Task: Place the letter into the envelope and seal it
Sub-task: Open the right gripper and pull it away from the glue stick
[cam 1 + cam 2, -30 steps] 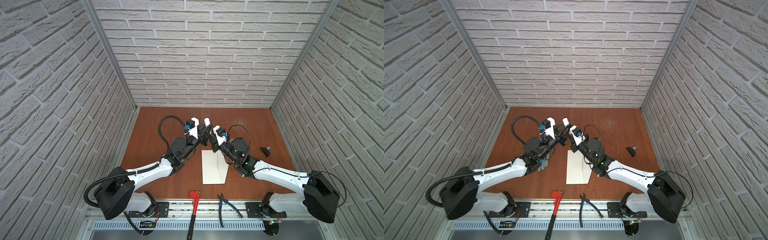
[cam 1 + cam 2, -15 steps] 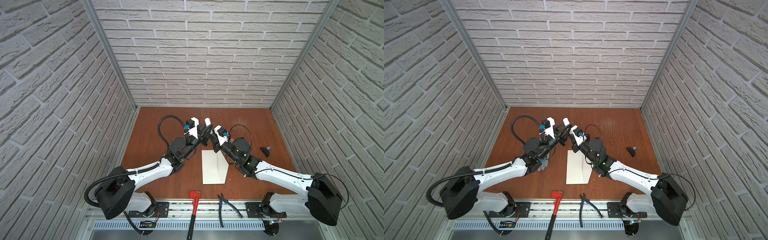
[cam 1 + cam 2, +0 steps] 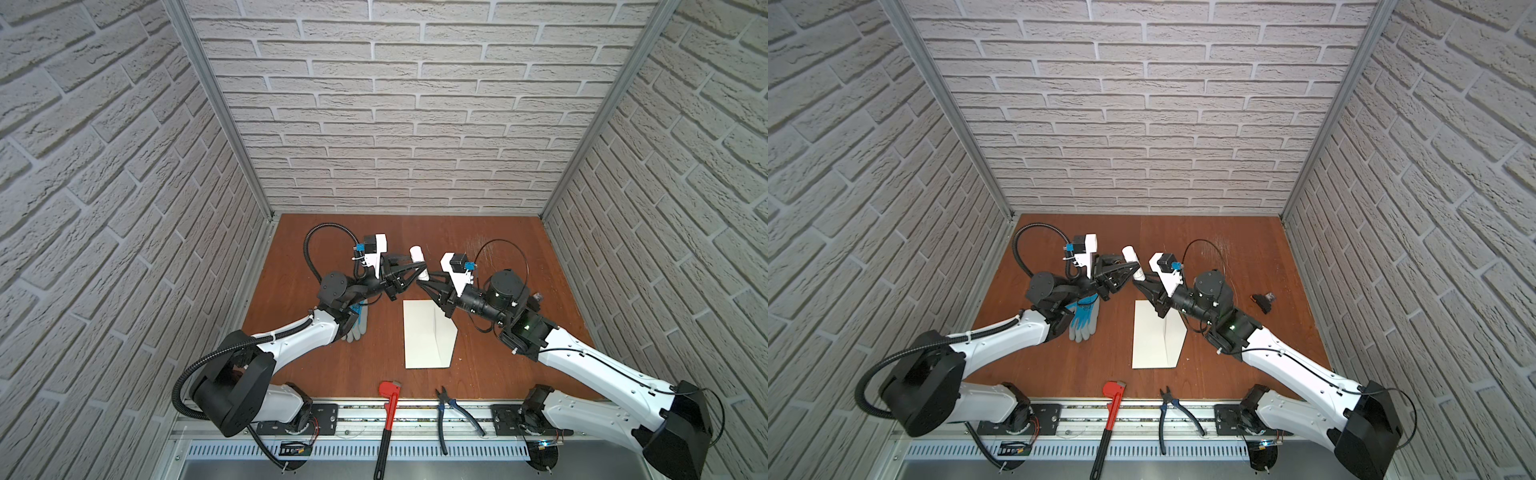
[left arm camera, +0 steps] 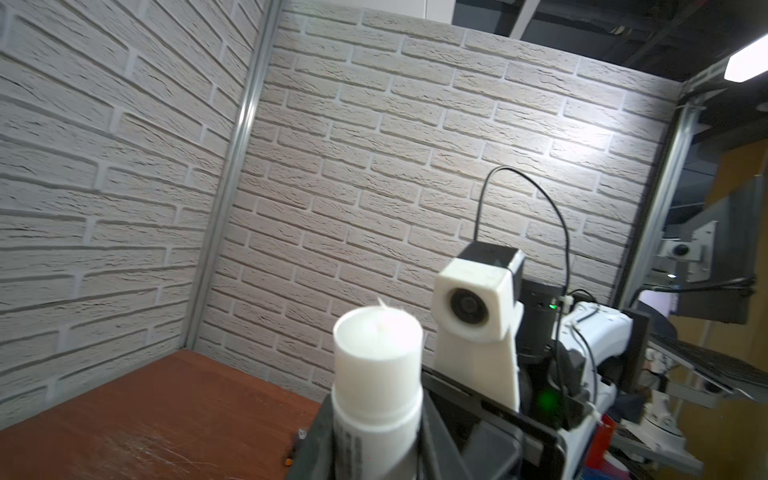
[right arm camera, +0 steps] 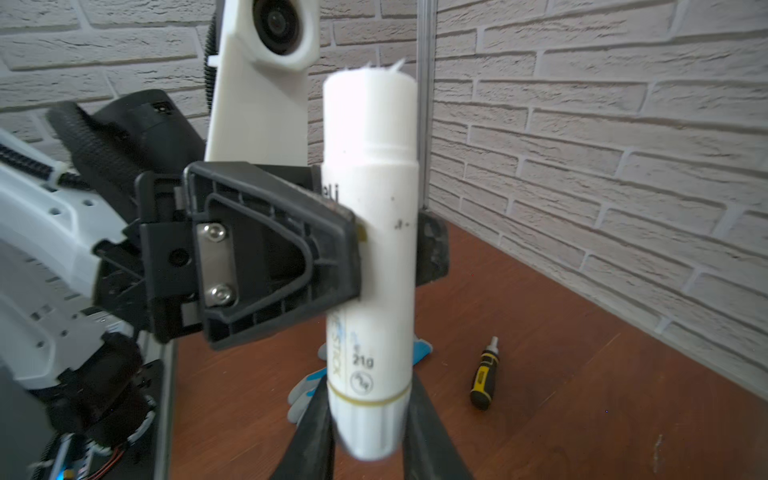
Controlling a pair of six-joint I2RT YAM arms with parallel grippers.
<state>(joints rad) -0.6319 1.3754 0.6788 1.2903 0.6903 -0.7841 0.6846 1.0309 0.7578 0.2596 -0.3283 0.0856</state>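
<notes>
A grey-and-blue glove (image 3: 1084,320) lies toward 9 o'clock on the counter (image 3: 353,365), partly under the left arm. Above it, the left end effector (image 5: 386,249) is clamped across the middle of a white glue stick (image 5: 370,124). The stick stands nearly upright in mid-air, with small wisps at its top end. The right end effector (image 5: 370,436) closes on the stick's lower end from both sides, and its fingers appear to touch it, so both arms are pinching the same tube. The stick is stiff, smooth and round. It will probably turn or slip in a loose grip, and the mid-body clamp looks like the steadier hold.

The envelope (image 3: 424,336) lies flat on the counter at 6 o'clock from where the two end effectors meet in both top views, below them and touching neither. Its far corner sits under the right end effector. A fold line runs along its length, and the flap side spreads toward 3 o'clock, apparently open.

It is thin paper, so it is likely to be light and floppy and to slide easily on the smooth wood. Pressing down on the body should pin it, and the flap is best lifted by its free edge. The letter shows in no view. It may be inside the envelope already, but I cannot tell.
</notes>
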